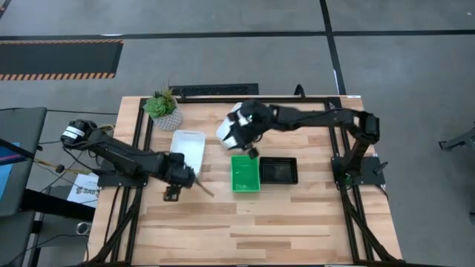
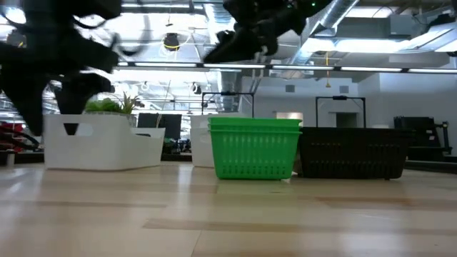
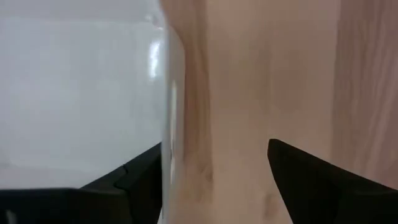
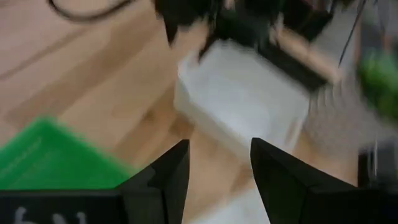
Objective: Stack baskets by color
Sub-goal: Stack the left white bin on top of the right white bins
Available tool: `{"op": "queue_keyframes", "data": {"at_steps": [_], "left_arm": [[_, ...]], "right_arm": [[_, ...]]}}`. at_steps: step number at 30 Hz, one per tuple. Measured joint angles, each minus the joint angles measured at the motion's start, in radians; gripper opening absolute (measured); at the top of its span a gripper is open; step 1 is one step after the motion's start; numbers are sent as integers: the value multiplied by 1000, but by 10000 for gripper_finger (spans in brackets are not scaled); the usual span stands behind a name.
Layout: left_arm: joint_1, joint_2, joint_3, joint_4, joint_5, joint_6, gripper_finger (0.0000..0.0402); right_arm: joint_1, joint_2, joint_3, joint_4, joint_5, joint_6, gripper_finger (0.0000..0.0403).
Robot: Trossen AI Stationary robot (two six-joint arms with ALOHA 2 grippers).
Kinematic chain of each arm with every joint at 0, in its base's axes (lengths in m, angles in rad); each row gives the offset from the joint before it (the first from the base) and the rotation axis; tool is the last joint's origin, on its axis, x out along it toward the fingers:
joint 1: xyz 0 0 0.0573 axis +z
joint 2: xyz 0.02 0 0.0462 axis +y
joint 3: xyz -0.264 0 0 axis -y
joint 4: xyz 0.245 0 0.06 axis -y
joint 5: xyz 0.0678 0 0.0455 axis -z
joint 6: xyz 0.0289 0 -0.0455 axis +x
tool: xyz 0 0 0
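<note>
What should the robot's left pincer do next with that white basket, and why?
Probably ease down and close on the wall of the white basket. The left pincer is open with that wall between its fingers, not yet gripped. A second white basket lies apart under the right arm, while the green basket and black basket sit side by side.

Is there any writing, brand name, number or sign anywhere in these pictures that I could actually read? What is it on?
"SA...": only these first letters show, on a white sheet beside the table's left edge, partly hidden under the left arm; the rest is too small to read.
Pale marks on the right gripper's body in the right wrist view: cut off, unreadable.
White baskets, green basket, black basket: no text visible.
</note>
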State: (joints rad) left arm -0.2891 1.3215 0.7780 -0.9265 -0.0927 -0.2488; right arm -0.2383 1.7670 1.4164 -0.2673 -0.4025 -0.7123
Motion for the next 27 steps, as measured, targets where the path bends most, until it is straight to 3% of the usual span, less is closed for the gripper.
{"op": "queue_keyframes", "data": {"at_steps": [5, 12, 15, 19, 23, 25, 27], "left_arm": [[-97, 0, 0, -88, -103, 106, 254], [-159, -65, 83, -111, -131, -114, 254], [-195, -132, 154, -144, -208, -236, 254], [-223, -237, 200, -264, -407, -523, 254], [-193, -319, 187, -555, -618, -1085, 254], [-168, -335, 155, -662, -653, -1329, 254], [-139, -370, 90, -607, -647, -1341, 254]], "right_arm": [[65, 94, 0, 178, 7, -20, 194], [92, 203, 0, 325, 15, -47, 192], [91, 221, 8, 329, 15, -36, 193], [90, 219, 10, 336, 15, -10, 192], [91, 208, 10, 339, 13, 35, 188], [94, 206, 10, 338, 13, 57, 187], [95, 207, 10, 330, 13, 69, 187]]}}
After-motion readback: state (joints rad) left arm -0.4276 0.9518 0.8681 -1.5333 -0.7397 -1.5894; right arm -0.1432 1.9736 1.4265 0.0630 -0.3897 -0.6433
